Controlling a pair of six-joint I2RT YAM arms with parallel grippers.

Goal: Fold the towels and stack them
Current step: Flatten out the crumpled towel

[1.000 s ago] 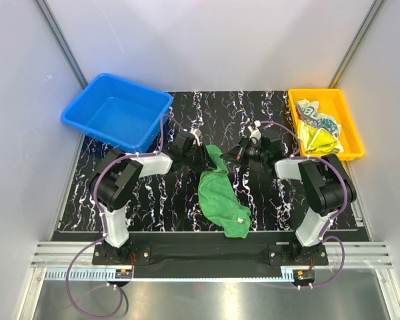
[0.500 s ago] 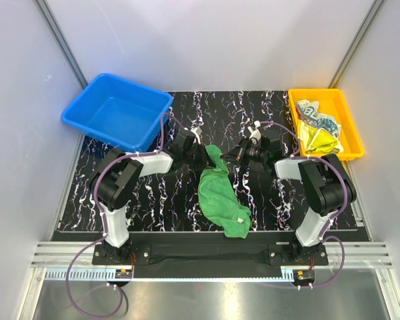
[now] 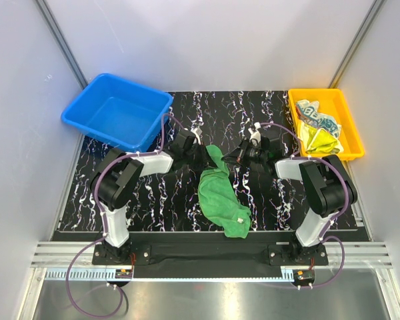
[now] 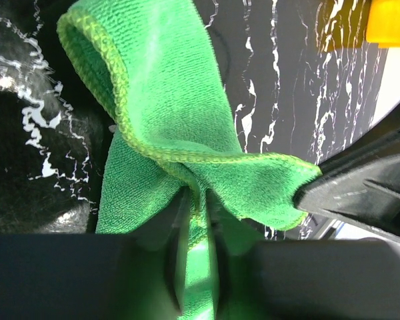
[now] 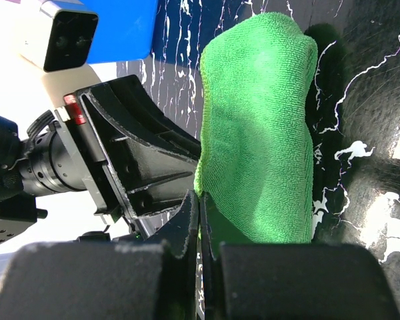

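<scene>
A plain green towel [image 3: 220, 193] lies bunched in a long strip down the middle of the black marbled table [image 3: 153, 193]. Its far end is lifted between both grippers. My left gripper [image 3: 203, 157] is slightly open around a gathered fold of that end [image 4: 199, 207], with the cloth [image 4: 167, 113] draping away from the fingers. My right gripper [image 3: 233, 157] is shut on the towel's edge [image 5: 199, 200], and the green cloth [image 5: 260, 140] hangs beyond its tips. The yellow towel [image 3: 320, 140] and the striped towel [image 3: 315, 115] lie crumpled in the yellow bin [image 3: 293, 107].
A blue bin [image 3: 87, 130] stands at the back left of the table with nothing in it. The two grippers face each other a few centimetres apart; the left gripper's black body [image 5: 133, 153] fills the left of the right wrist view.
Hardly anything has moved: both grippers stay at the towel's far end, and the towel lies the same way.
</scene>
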